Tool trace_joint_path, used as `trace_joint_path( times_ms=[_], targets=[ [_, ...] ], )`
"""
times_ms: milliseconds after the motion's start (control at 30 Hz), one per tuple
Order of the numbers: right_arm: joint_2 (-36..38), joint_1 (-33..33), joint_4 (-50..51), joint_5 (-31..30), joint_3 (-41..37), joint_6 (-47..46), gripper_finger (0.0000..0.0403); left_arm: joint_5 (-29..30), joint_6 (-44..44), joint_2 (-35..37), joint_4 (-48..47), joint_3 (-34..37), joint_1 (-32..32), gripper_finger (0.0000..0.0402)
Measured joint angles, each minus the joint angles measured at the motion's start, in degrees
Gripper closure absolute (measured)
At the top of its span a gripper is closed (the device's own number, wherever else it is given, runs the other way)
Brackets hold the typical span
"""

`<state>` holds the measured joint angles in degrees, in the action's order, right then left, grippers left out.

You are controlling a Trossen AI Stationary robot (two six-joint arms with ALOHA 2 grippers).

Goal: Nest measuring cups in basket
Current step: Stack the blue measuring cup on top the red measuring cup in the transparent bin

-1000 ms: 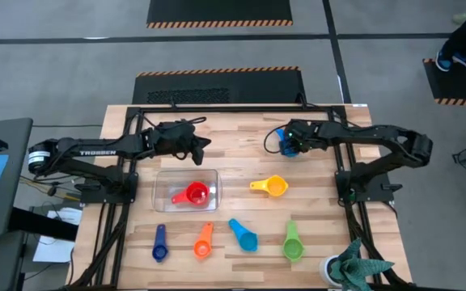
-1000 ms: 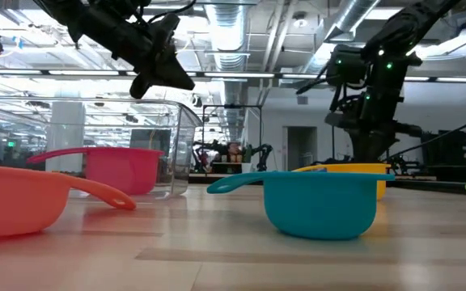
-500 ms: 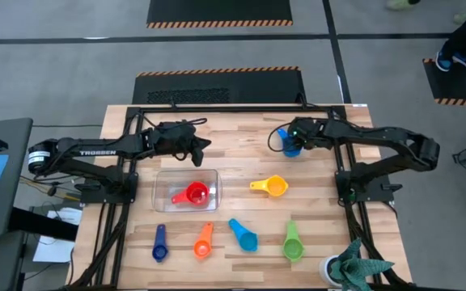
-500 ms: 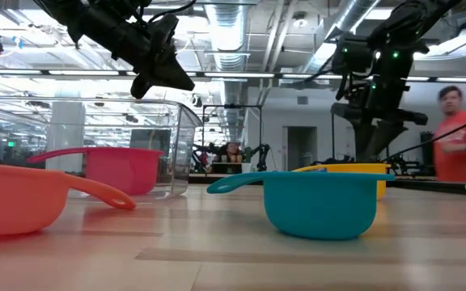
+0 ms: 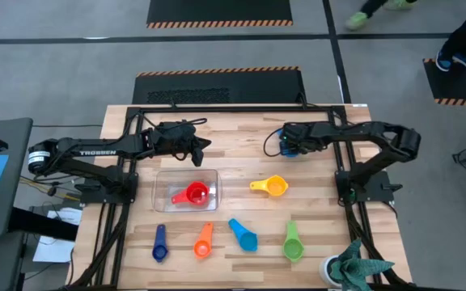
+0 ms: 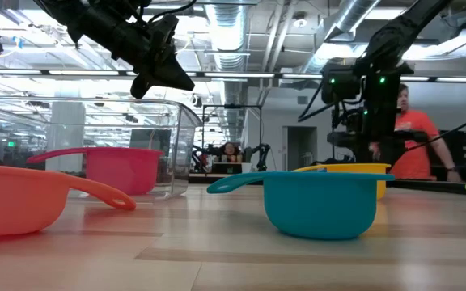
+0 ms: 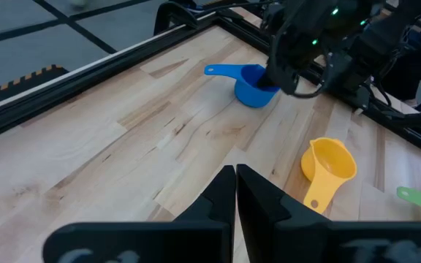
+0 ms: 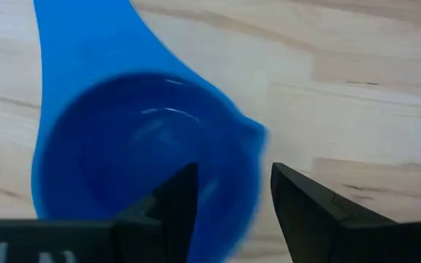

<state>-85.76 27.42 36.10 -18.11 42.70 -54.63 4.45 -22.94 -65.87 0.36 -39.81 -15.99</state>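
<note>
The blue cup (image 5: pixel 286 146) stands on the table's far right part, handle toward the far edge. My right gripper (image 8: pixel 232 175) is open and points down over it. One finger (image 8: pixel 172 196) stands inside the bowl and the other (image 8: pixel 307 206) outside the wall (image 8: pixel 253 157); no touch shows. The clear basket (image 5: pixel 163 179) holds the red cup (image 5: pixel 193 194). My left gripper (image 5: pixel 203 145) hovers shut beyond the basket's far side, holding nothing. The yellow (image 5: pixel 272 187), green (image 5: pixel 292 242), light blue (image 5: pixel 243 234), orange (image 5: pixel 204 240) and dark blue (image 5: pixel 159 242) cups lie loose on the table.
The loose cups lie in a row along the near edge, with the yellow one between that row and the blue cup. A plant (image 5: pixel 354 267) stands at the near right corner. A person (image 6: pixel 407 133) shows in the room behind the table.
My right gripper has sunk toward the blue cup, after a slight shift toward the table's right. The cups and the basket have stayed where they were. A person has walked across the room behind.
</note>
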Motion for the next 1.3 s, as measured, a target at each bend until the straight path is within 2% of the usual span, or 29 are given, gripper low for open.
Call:
trace_joint_path(
  times_ms=[133, 200, 300, 367, 533, 700, 867, 1067, 1300],
  targets=[
    [-3.27, 0.00, -4.05, 1.12, 0.00, -0.85, 0.0237, -0.15, -0.02, 0.00, 0.00, 0.00, 0.00, 0.0401],
    [-4.04, 0.00, -5.78, 1.58, 0.00, -0.87, 0.0274, -0.15, -0.04, 0.00, 0.00, 0.00, 0.00, 0.0402],
    [-4.22, -0.01, -7.56, 2.30, 0.01, -0.69, 0.0355, -0.15, -0.04, 0.00, 0.00, 0.00, 0.00, 0.0401],
    [-3.11, -0.34, -9.55, 2.73, 0.07, 0.82, 0.0384, -0.15, -0.03, 0.00, 0.00, 0.00, 0.00, 0.0401],
    [3.33, -1.42, -12.23, 2.87, 2.01, 3.58, 0.0394, -0.15, 2.94, 0.00, -0.02, 0.00, 0.00, 0.0402],
    [12.68, -2.75, -12.84, 0.02, 4.89, 7.25, 0.0394, -0.13, 4.25, 0.02, -0.09, 0.00, 0.00, 0.0401],
    [21.31, -4.66, -19.10, -1.53, 5.92, 11.49, 0.0394, -0.15, 6.68, 1.10, -2.67, -0.07, 0.00, 0.0402],
    [28.59, -7.81, -32.84, -1.38, 6.01, 16.98, 0.0394, 0.75, 9.82, 7.47, -11.95, -0.04, 0.02, 0.0401],
    [30.14, -13.07, -46.67, -1.06, 6.01, 20.60, 0.0394, 7.94, 11.69, 19.86, -24.48, -0.04, 0.02, 0.0401]
  ],
)
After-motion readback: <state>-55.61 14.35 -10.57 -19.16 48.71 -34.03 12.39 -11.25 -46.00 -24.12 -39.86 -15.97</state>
